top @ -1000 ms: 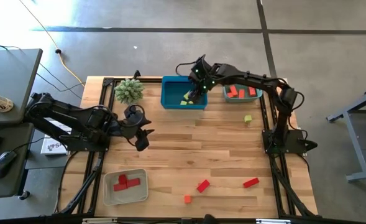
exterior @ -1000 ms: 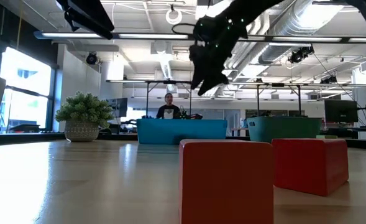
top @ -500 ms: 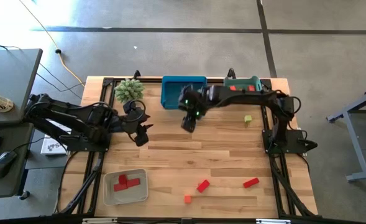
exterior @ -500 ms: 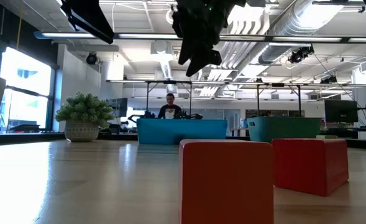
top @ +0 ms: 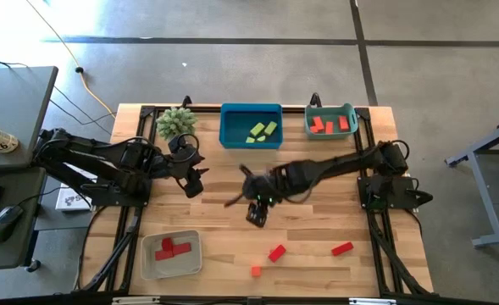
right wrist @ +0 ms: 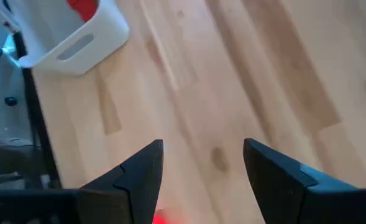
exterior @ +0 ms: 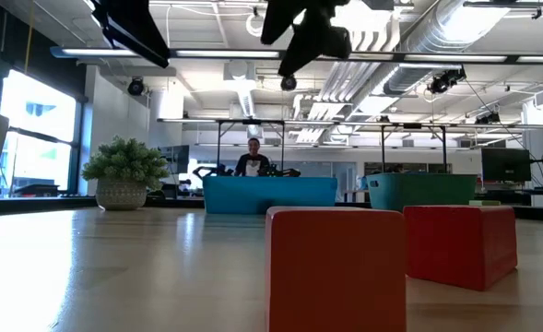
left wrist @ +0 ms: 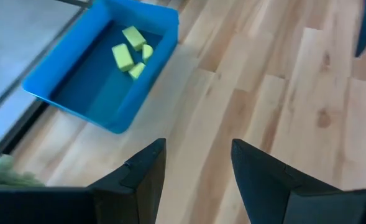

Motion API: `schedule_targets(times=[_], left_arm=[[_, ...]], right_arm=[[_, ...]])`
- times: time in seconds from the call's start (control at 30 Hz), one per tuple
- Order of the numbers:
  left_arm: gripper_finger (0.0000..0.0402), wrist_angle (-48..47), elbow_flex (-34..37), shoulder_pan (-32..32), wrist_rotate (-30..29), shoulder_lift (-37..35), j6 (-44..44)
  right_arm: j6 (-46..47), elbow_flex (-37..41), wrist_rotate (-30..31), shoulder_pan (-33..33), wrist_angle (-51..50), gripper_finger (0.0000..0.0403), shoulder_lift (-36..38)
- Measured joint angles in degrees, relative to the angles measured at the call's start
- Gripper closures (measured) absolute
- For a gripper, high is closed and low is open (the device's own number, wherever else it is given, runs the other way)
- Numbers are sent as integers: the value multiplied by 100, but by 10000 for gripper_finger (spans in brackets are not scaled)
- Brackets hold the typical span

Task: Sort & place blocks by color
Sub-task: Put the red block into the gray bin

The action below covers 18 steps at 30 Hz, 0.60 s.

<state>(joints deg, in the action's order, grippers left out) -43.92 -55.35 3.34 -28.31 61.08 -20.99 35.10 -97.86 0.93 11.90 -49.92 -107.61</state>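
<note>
My right gripper [top: 256, 216] [right wrist: 201, 149] hangs open above the middle of the table, nothing between its fingers. Loose blocks lie nearer the near edge: a red one [top: 276, 252], a small orange one [top: 256, 271] and a red bar [top: 342, 248]. Yellow-green blocks [top: 263, 130] [left wrist: 130, 50] lie in the blue tray [top: 232, 135]. Red and orange blocks [top: 329, 125] lie in the teal tray [top: 351, 110], red ones [top: 171, 250] in the white tray [top: 194, 263]. My left gripper [top: 194, 185] [left wrist: 198, 146] waits open at the left, above the bare wood.
A spiky green plant [top: 176, 123] in a pot stands at the far left beside the blue tray. In the low view two red blocks [exterior: 336, 267] [exterior: 460, 242] loom close. Bare wood lies between the trays and the loose blocks. A person [exterior: 251, 159] sits beyond the table.
My right gripper has swung from over the blue tray toward the table's near edge, out over the middle of the table, turning as it went and staying well above the wood. The yellow-green blocks in the blue tray now show uncovered.
</note>
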Motion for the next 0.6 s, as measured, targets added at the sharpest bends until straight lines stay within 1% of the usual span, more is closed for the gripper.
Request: schedule_targets(times=[0.1,0.27,0.43,0.6], left_arm=[[229,2,0,4,266,0,-136],[229,2,0,15,888,0,-363],[229,2,0,15,1406,2,-464],[229,2,0,82,2176,2,-633]], right_arm=[[373,0,55,302,-1,192,0],[840,0,26,709,-9,192,0],[731,0,-13,1080,-165,192,0],[189,0,-6,1384,-217,192,0]])
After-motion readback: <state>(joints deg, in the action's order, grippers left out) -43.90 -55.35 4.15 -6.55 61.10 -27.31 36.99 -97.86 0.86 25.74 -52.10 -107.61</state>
